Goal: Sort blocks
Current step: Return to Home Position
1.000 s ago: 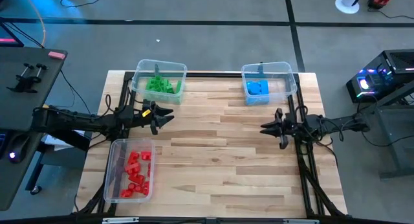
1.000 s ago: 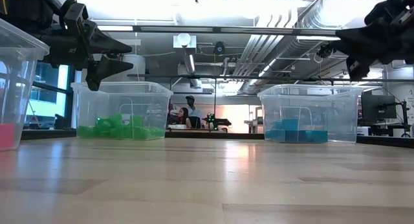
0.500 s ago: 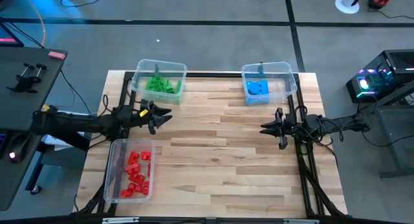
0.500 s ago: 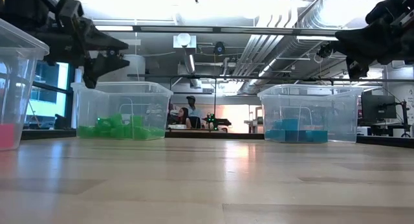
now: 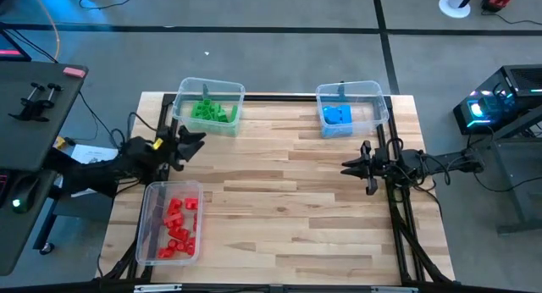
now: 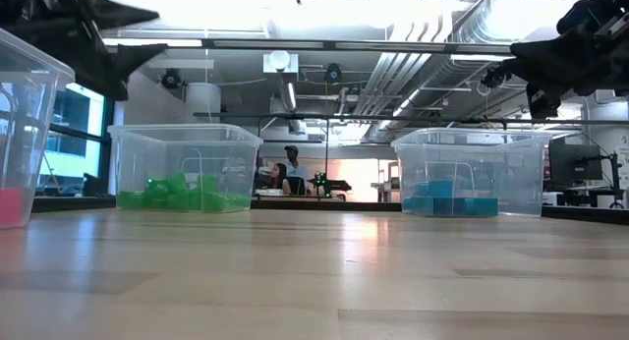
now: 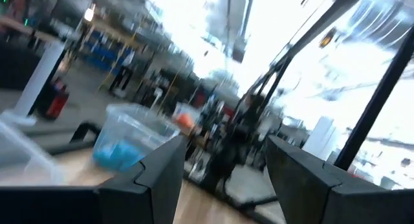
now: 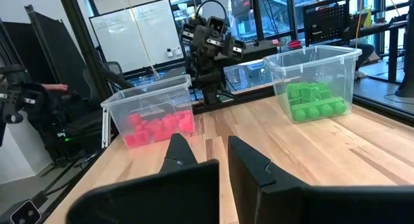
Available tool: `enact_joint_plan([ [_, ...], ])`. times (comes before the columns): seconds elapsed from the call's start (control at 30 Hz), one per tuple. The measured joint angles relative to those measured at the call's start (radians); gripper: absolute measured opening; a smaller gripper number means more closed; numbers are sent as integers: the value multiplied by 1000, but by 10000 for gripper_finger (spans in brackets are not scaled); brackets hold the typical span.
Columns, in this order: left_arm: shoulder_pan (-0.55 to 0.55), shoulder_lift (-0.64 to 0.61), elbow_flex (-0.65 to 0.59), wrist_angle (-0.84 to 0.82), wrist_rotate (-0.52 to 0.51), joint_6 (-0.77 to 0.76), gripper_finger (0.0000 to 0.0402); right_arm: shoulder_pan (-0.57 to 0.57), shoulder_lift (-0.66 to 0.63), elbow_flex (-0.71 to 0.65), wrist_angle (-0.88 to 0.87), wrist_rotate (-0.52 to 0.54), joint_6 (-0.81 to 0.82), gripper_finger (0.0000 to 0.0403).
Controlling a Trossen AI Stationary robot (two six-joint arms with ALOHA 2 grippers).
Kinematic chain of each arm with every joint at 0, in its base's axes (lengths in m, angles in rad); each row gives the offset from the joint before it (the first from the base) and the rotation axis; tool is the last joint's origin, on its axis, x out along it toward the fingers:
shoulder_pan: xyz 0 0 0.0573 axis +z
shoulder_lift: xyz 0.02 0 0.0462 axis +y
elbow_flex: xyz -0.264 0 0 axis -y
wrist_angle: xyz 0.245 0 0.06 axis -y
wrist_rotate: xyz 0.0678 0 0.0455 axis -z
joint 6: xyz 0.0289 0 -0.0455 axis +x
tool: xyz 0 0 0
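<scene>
Pulling back toward the frame's left edge, the left hand (image 5: 196, 140) is released and empty, the right arm (image 5: 423, 164) waits at right, and the blocks (image 5: 178, 223) lie colour-sorted in three bins (image 5: 145, 235), so sorting seems finished.

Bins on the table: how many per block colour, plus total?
Green-block bin: 1
Blue-block bin: 1
Red-block bin: 1
Total: 3
</scene>
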Motion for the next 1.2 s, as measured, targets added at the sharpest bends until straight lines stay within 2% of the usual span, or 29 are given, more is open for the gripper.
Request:
enact_joint_plan([
  [0.2, -12, 1, -1, 69, -6, -1, 200, 0, 7, 0, 0, -2, 0, 0],
  [0.67, -31, 1, -1, 10, -1, 0, 200, 0, 6, 0, 0, -1, 0, 0],
  [0.7, -38, 1, -1, 7, -1, 17, 200, 0, 6, 0, 0, -1, 0, 0],
  [0.8, -64, 1, -1, -55, 1, 213, 200, 0, 6, 0, 0, -1, 0, 0],
  [0.87, -83, 1, -1, -124, 14, 288, 200, 0, 6, 0, 0, -1, 0, 0],
  [0.97, -100, 1, -1, -272, 27, 355, 200, 0, 6, 0, 0, -1, 0, 0],
  [1.07, -108, 1, 1, -272, 42, 417, 200, 0, 6, 0, 0, -1, 0, 0],
  [1.2, -108, 11, 1, -266, 40, 427, 200, 0, 6, 0, 0, -1, 0, 0],
])
